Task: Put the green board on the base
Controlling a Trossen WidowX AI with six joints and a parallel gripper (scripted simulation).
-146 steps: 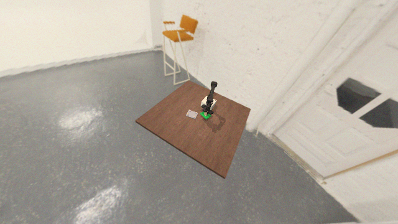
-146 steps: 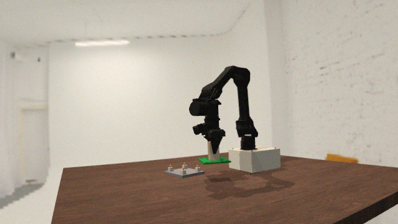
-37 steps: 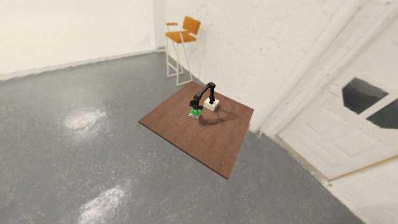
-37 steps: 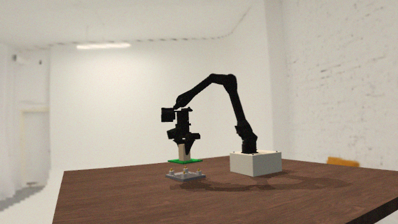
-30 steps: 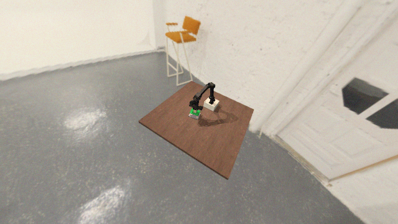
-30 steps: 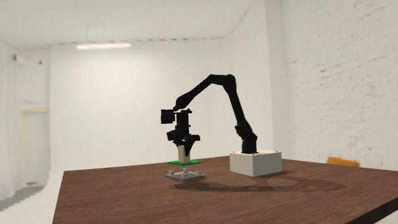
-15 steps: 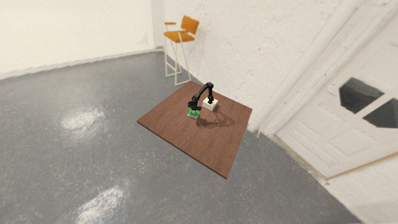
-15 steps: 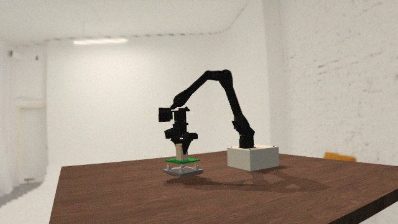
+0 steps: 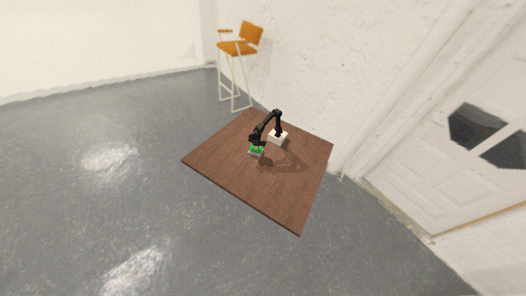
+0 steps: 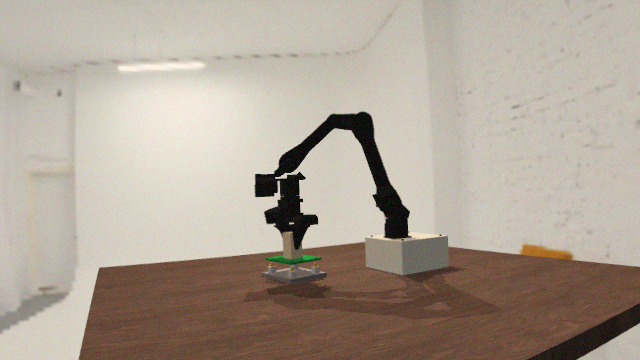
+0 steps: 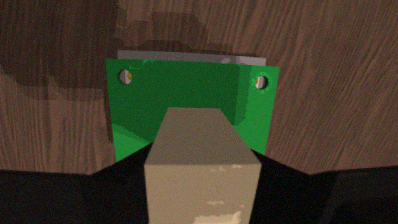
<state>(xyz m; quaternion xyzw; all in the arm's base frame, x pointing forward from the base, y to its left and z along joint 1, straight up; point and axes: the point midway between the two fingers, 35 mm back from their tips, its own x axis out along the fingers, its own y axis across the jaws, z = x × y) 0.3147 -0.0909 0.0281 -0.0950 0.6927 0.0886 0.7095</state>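
The grey floor [image 9: 156,136] spreads around the brown counter [image 9: 218,160] [image 10: 200,310] [image 11: 325,50], whose far corner, in the top view, comes near the orange chair [image 9: 238,48]. Wide stretches of bare wood run from the work area to the counter's left and near edges in that view, leaving sideways room. The black arm [image 9: 267,121] [image 10: 367,145] arches up from a pale block [image 9: 276,141] [image 10: 402,255] and bends down to its jaws; seen from outside, the block stands to the right, with open wood between it and the grey base [image 9: 256,154] [image 10: 298,275] [image 11: 190,56]. The base lies flat on the counter, well inside the edges. Right over it hangs the green board [image 9: 251,147] [image 10: 293,259] [image 11: 175,82], roughly level, handle side up, with a narrow gap under its edges. From the wrist, a thin strip of base shows beyond the board's far edge. The jaws are clenched on the tan handle [image 9: 256,146] [image 10: 288,245] [image 11: 200,190], which stands upright. Below the board rise the posts [image 10: 315,270], topped by gold pins [image 10: 315,264]. Through the two far corner holes [image 11: 260,82], bits of gold and white show; the near holes are hidden.
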